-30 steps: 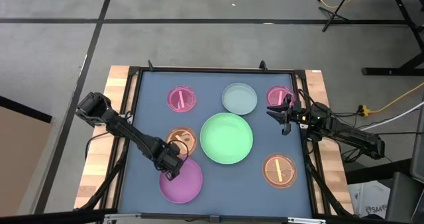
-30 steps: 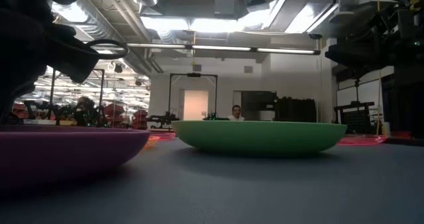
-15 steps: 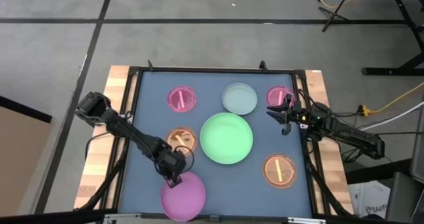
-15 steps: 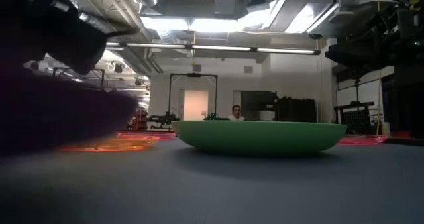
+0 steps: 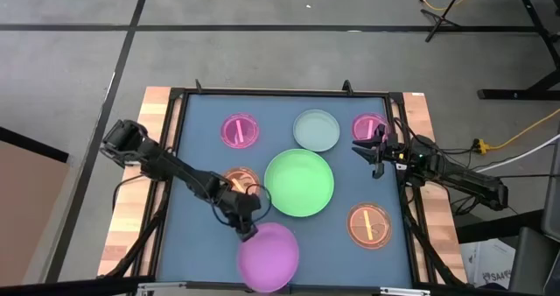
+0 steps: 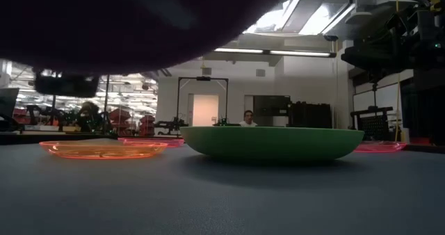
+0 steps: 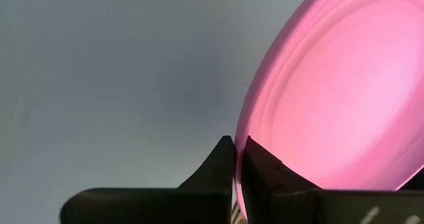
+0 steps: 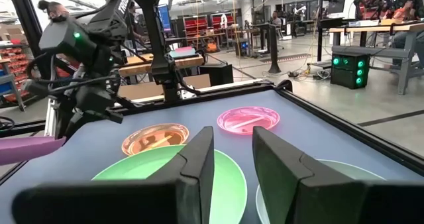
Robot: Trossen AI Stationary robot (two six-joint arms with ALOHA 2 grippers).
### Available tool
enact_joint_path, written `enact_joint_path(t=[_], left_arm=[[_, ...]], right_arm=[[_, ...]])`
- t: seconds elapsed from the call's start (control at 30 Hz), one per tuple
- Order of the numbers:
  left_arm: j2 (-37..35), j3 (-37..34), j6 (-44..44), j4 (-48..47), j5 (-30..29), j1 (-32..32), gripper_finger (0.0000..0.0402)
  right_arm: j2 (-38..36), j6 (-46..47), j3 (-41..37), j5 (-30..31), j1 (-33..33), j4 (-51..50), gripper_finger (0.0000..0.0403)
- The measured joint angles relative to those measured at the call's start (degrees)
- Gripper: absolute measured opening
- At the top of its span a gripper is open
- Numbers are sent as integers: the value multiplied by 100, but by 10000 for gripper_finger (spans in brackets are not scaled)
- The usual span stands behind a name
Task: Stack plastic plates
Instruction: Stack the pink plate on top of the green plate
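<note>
My left gripper (image 5: pixel 248 229) is shut on the magenta plate (image 5: pixel 269 255), which it holds in the air over the table's near edge; in the low view the plate's dark underside (image 6: pixel 139 19) fills the top. The green plate (image 5: pixel 299 183) rests on the mat at the centre. The pale blue-grey plate (image 5: pixel 316 130) and two pink plates (image 5: pixel 239 130) (image 5: pixel 368 126) lie at the far side. One orange plate (image 5: pixel 238 184) is partly under my left arm; the other (image 5: pixel 369 225) lies near right. My right gripper (image 5: pixel 367 156) is open and empty at the right. My left gripper pinches the magenta plate's rim (image 7: pixel 240 134) between its two fingers (image 7: pixel 222 159), one on each face of the rim. The fingers slant down from the table's left and far side. The plate is lifted clear of the mat and sticks out beyond the fingers toward the near edge.
A black frame (image 5: pixel 179 138) borders the blue-grey mat. Bare mat lies near left (image 5: pixel 192 243) and between the green plate and the near edge. In the right wrist view my left arm (image 8: pixel 86 58) shows beyond the green plate (image 8: pixel 152 171).
My left gripper has gone up and toward the table's right edge, carrying the magenta plate. The plate, which lay on the mat near left, is now lifted clear and has moved right along the near edge, uncovering the orange plate behind it in the low view.
</note>
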Motion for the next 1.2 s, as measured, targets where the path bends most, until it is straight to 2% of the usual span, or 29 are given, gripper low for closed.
enact_joint_path(t=[0.13,0.77,1.2], left_arm=[[0,2,-316,227,-5,356,3],[0,4,-122,416,139,1877,4],[0,7,422,411,-523,2695,4]], right_arm=[[-1,0,-2,0,-1,0,95],[1,0,-2,0,1,0,95],[0,2,0,0,0,0,95]])
